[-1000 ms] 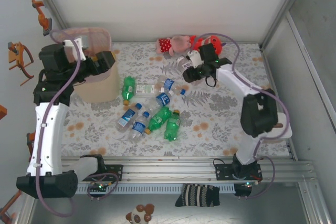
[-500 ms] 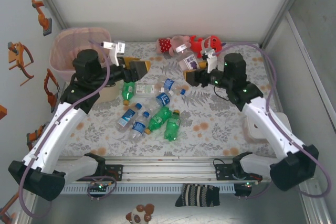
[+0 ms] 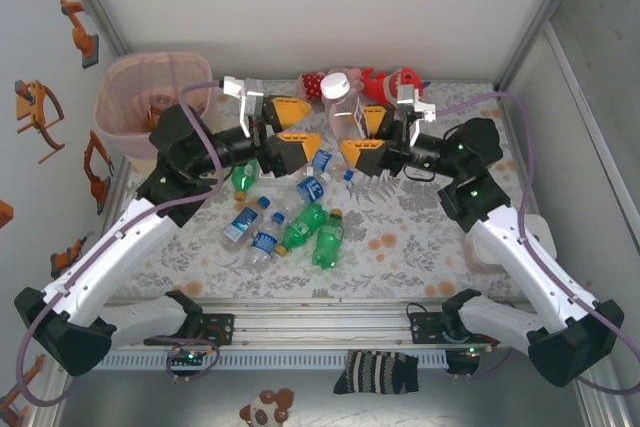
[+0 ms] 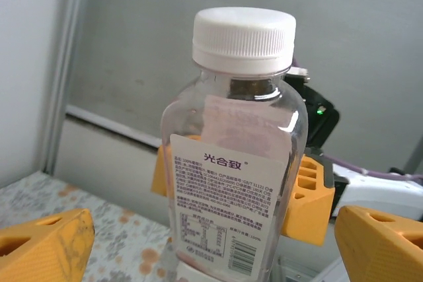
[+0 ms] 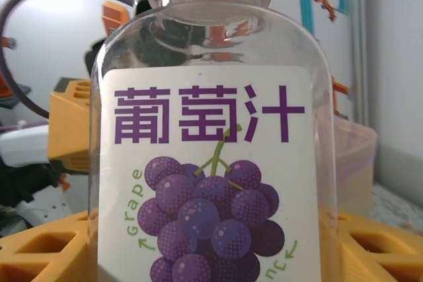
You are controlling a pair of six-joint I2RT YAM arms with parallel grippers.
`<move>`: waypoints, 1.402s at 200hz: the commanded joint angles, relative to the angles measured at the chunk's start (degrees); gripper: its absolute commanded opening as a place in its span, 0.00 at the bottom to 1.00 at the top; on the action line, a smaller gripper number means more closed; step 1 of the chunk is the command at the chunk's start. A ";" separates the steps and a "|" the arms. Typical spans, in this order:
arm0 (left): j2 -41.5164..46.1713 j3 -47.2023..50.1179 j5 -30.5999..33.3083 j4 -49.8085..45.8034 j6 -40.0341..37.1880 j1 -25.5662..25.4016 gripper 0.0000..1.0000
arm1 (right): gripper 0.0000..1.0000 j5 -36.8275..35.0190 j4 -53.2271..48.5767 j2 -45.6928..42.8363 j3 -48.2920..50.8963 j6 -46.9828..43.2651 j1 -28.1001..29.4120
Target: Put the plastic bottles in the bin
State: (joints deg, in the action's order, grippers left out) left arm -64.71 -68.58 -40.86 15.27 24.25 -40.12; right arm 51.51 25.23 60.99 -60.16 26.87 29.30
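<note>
Juice bottle (image 3: 342, 112) above the tabletop's (image 3: 420, 217) far edge
Right gripper (image 3: 362, 137) clamps it; left gripper (image 3: 290, 128) gapes wide. Right wrist sees grapes (image 5: 215, 219); left wrist, the barcode (image 4: 246, 253).

bottle (image 4: 231, 130): clear glossy plastic | cap (image 4: 243, 37): white ribbed plastic | label (image 5: 211, 183): smooth paper | table cover (image 3: 410, 217): matt, printed

Bright even light, glare on bottle (image 4: 232, 156)
</note>
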 commanded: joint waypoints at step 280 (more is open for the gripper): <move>-3.55 -9.50 -1.79 0.42 -14.87 -9.73 0.55 | 0.72 -0.43 3.37 -2.70 1.78 -2.61 4.28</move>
State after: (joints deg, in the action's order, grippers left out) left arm -69.93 -75.40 -43.42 18.44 13.30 -49.39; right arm 56.07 36.77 60.66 -58.98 30.09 33.28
